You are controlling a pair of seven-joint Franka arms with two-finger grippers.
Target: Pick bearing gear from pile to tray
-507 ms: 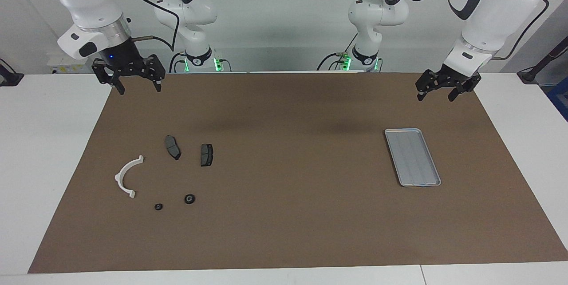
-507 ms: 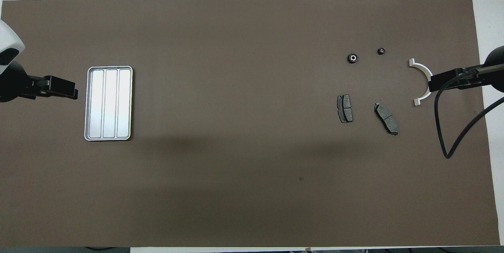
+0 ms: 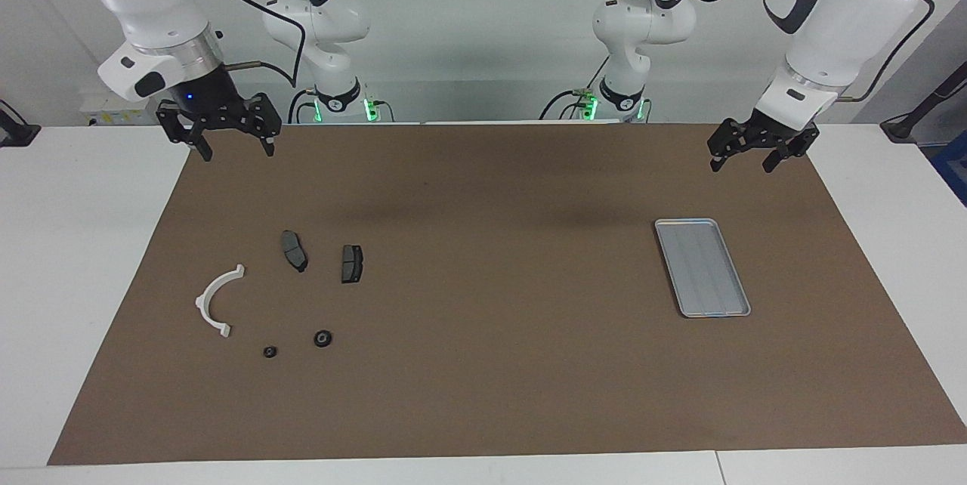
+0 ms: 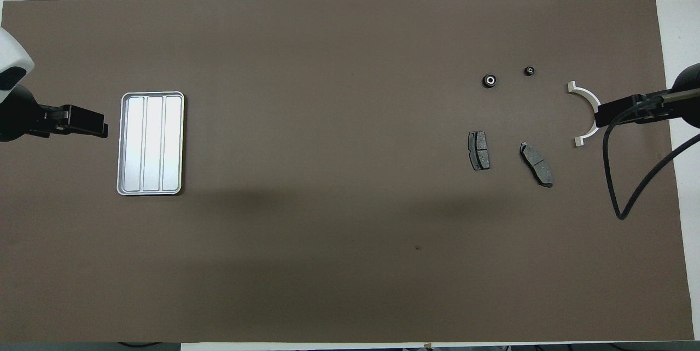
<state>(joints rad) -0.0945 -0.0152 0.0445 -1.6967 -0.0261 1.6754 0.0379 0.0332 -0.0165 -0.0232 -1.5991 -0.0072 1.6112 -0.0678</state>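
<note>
Counting two pads (image 3: 295, 251), two rounds (image 3: 322, 338)

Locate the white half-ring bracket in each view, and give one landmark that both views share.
Facing view: the white half-ring bracket lies at that picture's left, lower middle, on the brown mat.
Overhead view: the bracket lies at the picture's right edge, upper middle, partly covered by the raised right tool's black parts.
Shared landmark: the two dark brake pads beside it, slightly nearer the robots.

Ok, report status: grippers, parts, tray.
Left gripper and right gripper open, raised, holding nothing. Two black round pieces in the pile, untouched. Tray holds no parts. Nothing in the way.
</note>
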